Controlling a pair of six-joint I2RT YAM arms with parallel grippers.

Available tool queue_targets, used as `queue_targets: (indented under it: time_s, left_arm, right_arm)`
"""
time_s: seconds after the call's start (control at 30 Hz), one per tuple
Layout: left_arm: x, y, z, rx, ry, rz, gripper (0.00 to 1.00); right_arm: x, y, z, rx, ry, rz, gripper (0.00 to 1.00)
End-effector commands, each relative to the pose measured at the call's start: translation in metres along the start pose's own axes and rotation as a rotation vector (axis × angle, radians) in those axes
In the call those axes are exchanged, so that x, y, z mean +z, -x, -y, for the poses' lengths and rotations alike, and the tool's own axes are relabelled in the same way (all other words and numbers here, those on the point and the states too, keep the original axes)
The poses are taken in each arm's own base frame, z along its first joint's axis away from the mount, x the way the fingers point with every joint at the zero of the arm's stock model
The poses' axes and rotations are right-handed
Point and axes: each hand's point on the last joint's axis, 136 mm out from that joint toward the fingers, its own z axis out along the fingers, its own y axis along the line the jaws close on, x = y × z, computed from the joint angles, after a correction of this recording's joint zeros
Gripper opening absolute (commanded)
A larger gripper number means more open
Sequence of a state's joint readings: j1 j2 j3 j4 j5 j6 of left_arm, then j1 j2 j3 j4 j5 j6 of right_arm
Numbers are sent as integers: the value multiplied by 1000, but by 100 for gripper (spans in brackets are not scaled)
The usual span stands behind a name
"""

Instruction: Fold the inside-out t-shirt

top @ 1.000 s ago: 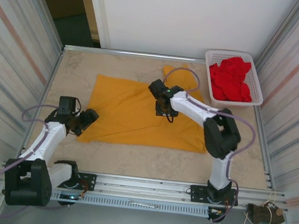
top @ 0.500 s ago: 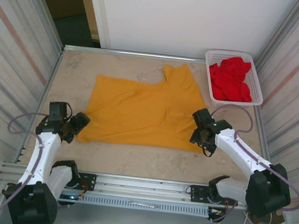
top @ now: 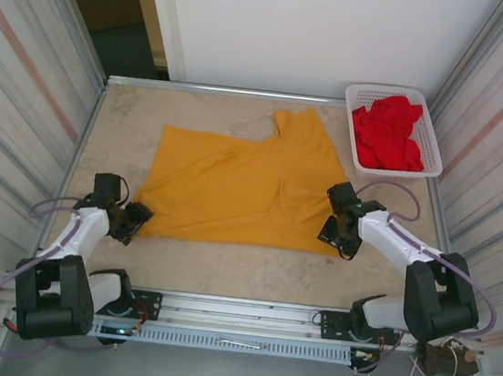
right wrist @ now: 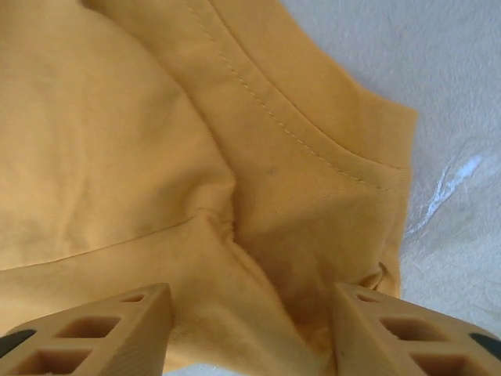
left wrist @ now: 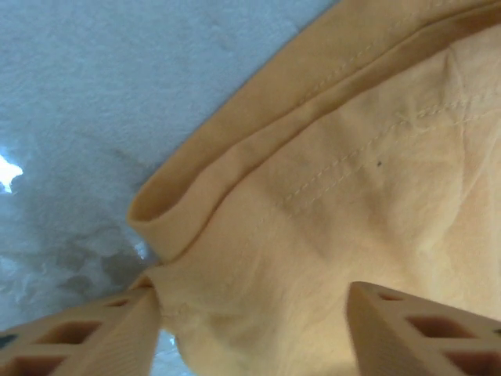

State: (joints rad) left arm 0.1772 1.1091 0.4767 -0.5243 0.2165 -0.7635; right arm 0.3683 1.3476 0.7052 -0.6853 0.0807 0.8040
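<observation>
Right hand (top: 332, 235) shifted to t-shirt (top: 233, 190) near-right corner | left hand (top: 134, 219) at near-left

Left arm (top: 78, 233) and right arm (top: 392, 240) come up as a matched pair, with smooth white tube links running between chunky black joint housings, and each trails a loose pale lilac cable (top: 388, 185) that loops out to the side. Down low, black bases (top: 349, 328) carry them. In close now, the fingers (left wrist: 86, 345) are tan plastic blocks, squared off, with rectangular cut-out windows along them.
</observation>
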Motion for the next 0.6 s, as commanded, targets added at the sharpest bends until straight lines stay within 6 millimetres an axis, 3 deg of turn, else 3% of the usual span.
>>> queue_targets:
  time_s: [0.0, 0.1, 0.13, 0.23, 0.57]
  left_arm:
    - [9, 2, -3, -28, 0, 6, 39]
    - [15, -1, -8, -53, 12, -9, 5]
    - [16, -3, -10, -61, 14, -14, 0]
    - [12, -8, -15, -89, 23, -13, 0]
    - [-36, -47, -58, -268, 75, 98, 0]
  right_arm:
    - [7, -6, 11, 34, -31, -16, 38]
    - [5, -11, 18, 67, -33, -11, 15]
    - [3, -12, 20, 81, -34, -5, 8]
    - [-5, -18, 30, 114, -38, 4, 0]
    - [-38, -48, 63, 244, -15, 25, 0]
